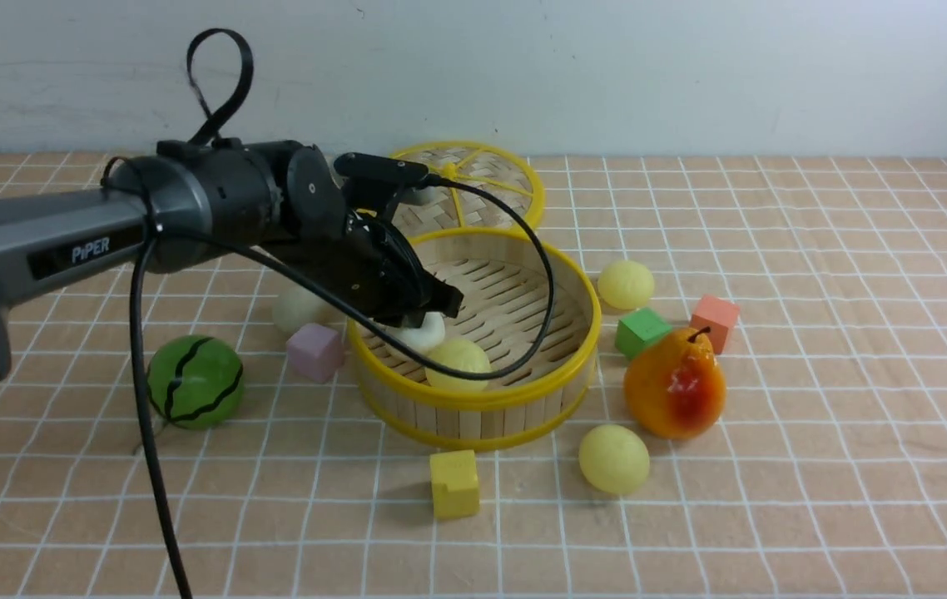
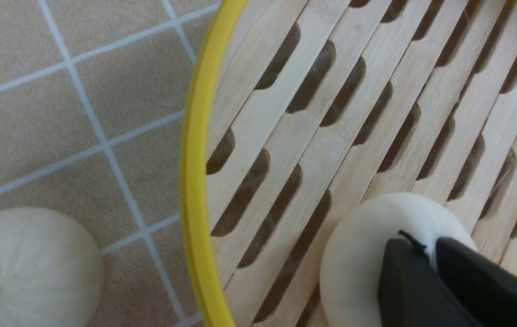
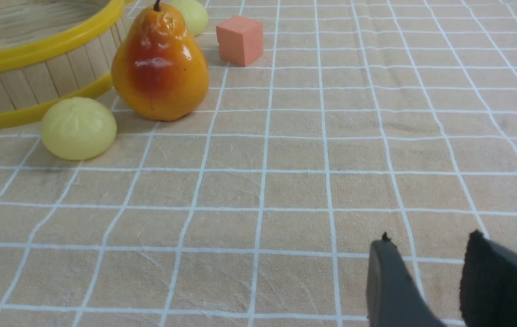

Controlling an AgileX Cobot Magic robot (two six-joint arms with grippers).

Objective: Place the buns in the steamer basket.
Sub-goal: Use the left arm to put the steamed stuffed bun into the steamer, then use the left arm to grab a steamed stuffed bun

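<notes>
The steamer basket [image 1: 473,399] stands mid-table. My left gripper [image 1: 438,309] reaches into it from the left, shut on an off-white bun [image 1: 426,336]. In the left wrist view the fingers pinch this bun [image 2: 358,277] low over the slatted floor [image 2: 313,136], the gripper [image 2: 429,245] nearly closed. A pale yellow bun [image 1: 458,362] lies in the basket beside it. A second off-white bun [image 1: 297,308] sits outside the basket's left wall, and shows in the left wrist view [image 2: 22,268]. Two pale yellow buns [image 1: 626,284] [image 1: 613,458] lie right of the basket. My right gripper [image 3: 429,240] is open over bare cloth.
A pear [image 1: 675,383], a green cube [image 1: 642,331] and a salmon cube [image 1: 715,320] stand right of the basket. A pink cube [image 1: 315,351] and a watermelon ball [image 1: 195,381] are to its left, a yellow cube [image 1: 454,482] in front. The woven lid [image 1: 482,179] lies behind.
</notes>
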